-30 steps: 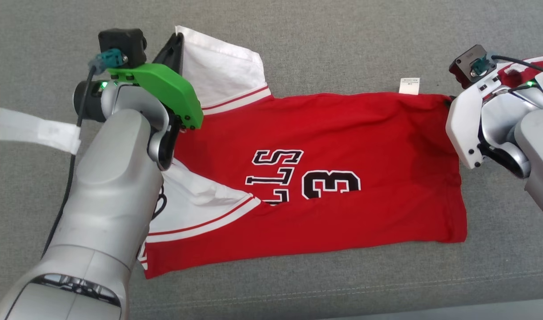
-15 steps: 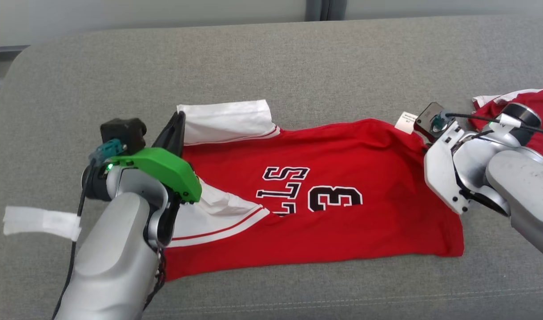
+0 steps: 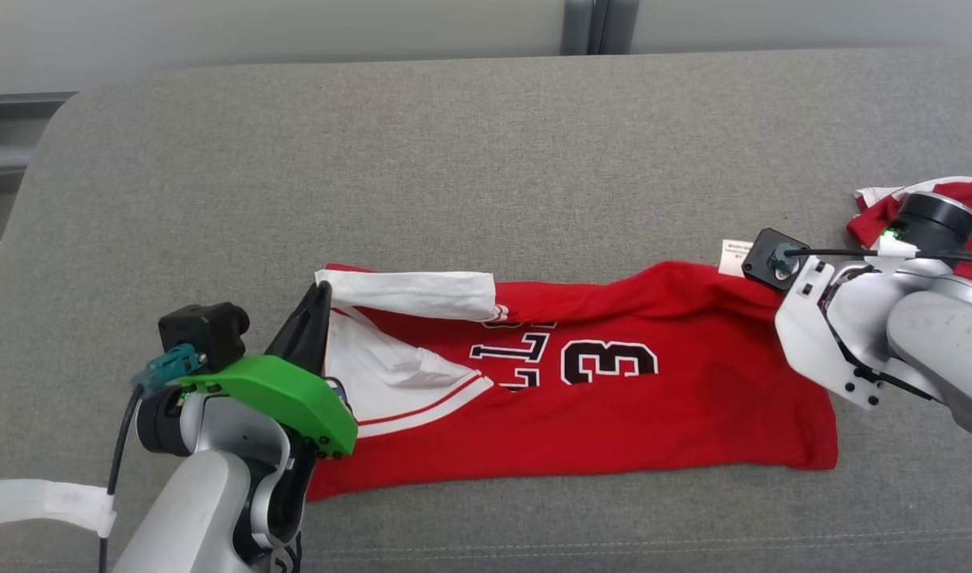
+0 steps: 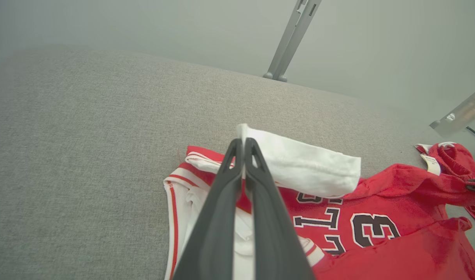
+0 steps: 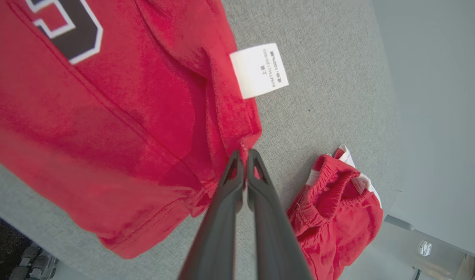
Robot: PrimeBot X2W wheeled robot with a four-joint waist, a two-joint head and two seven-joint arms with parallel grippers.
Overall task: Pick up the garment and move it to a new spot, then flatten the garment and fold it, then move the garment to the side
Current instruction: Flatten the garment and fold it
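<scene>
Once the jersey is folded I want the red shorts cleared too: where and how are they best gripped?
Probably the gathered waistband of the red shorts: it stands up as a thick ridge on the crumpled heap, on the side facing the jersey. Come down from above on that side; the rest lies slack and bunched.

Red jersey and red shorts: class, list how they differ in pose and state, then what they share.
The jersey is stretched out, pinched at both ends by the left pincer and right pincer; the shorts lie crumpled and untouched. The jersey shows black lettering and a 3; the shorts show none. Both are red with white trim, on the grey cushion.
</scene>
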